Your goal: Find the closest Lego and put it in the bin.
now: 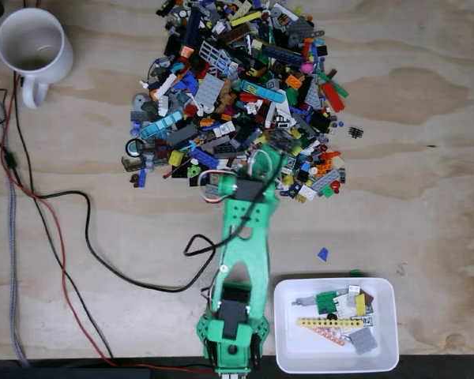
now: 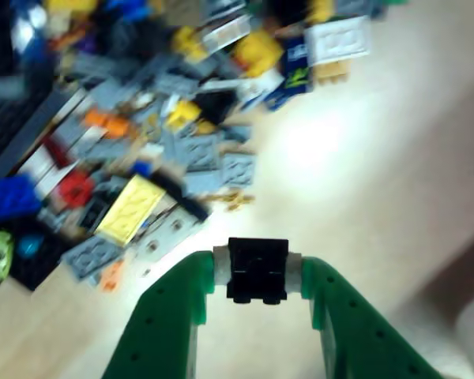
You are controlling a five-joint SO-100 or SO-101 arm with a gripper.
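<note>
In the wrist view my green gripper (image 2: 257,271) is shut on a small black Lego brick (image 2: 257,268), held clear above the wooden table beside the edge of the Lego pile (image 2: 142,142). The fixed view shows the green arm (image 1: 249,229) reaching from the bottom edge up to the near edge of the big multicoloured Lego pile (image 1: 237,87); the fingertips are hard to make out there. The bin (image 1: 288,357), a shallow white tray, sits at the bottom right beside the arm's base and holds several pieces.
A white mug (image 1: 33,46) stands at the top left. Black and red cables (image 1: 71,237) trail across the left side of the table. A loose blue piece (image 1: 323,253) lies between pile and bin, and a small dark piece (image 1: 355,132) to the pile's right.
</note>
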